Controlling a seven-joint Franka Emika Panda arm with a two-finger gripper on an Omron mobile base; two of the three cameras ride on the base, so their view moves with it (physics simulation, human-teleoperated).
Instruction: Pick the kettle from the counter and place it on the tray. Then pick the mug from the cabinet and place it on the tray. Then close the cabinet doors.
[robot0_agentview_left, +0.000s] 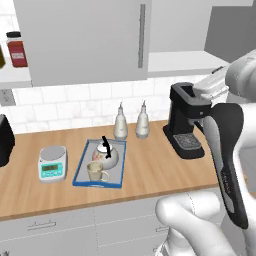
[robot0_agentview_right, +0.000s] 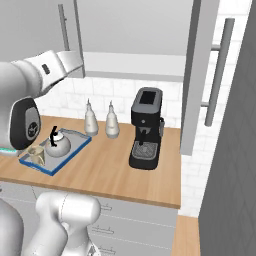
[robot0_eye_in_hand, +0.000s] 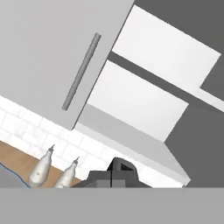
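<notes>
- The hand is sitting fully closed with nothing between its fingers, raised in front of the cabinet (robot0_eye_in_hand: 144, 100).
- One of the cabinet doors (robot0_agentview_left: 85, 40) is lying flat over the left half, while the other door (robot0_agentview_right: 202, 75) is standing swung out to the right, leaving the pale shelf exposed.
- The kettle (robot0_agentview_left: 106, 154) and the mug (robot0_agentview_left: 96, 172) are both resting on the tray (robot0_agentview_left: 80, 175), just beside each other.
- The tray is sitting on the counter (robot0_agentview_left: 150, 175), between a scale (robot0_agentview_left: 52, 163) and a coffee machine (robot0_agentview_left: 184, 120).
</notes>
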